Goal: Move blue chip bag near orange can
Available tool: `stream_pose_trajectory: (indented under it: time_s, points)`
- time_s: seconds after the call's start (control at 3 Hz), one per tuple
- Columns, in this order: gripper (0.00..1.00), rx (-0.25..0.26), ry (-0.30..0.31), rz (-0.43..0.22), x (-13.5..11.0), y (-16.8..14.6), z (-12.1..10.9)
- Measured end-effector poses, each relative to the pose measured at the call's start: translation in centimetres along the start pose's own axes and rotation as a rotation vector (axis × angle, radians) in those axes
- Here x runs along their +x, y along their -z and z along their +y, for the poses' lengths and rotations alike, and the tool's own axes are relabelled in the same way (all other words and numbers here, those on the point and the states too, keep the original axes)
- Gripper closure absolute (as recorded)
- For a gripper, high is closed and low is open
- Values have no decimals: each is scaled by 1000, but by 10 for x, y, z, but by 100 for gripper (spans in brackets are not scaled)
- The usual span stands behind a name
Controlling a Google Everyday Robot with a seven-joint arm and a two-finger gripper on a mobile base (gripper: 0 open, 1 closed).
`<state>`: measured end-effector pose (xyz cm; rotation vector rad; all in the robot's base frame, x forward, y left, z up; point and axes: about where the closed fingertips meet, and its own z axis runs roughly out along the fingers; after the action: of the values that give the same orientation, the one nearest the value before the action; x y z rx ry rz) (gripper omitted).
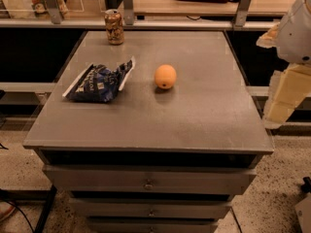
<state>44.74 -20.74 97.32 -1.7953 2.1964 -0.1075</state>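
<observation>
End effector (283, 97), fingers wide apart, hung off the tabletop's (194, 113) side, with the slanted blue chip bag (98, 83) far across, past the orange fruit (165, 76).

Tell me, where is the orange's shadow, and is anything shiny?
Camera view: the orange casts a small dark shadow just under itself on the table, so light likely comes from above; same view, the bag shows pale foil glints and the can gleams on top; the hand, brightly lit, hangs off the table's right side.
</observation>
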Motion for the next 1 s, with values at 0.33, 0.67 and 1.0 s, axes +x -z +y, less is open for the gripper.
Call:
stream_pose_trajectory:
  time_s: [0.33,0.67,1.0]
  points:
    - [0,37,85,-38,-12,-11,-14]
    - [0,130,192,-126,-36,-28,-40]
    - [0,230,302,-197,-62,-45,-56]
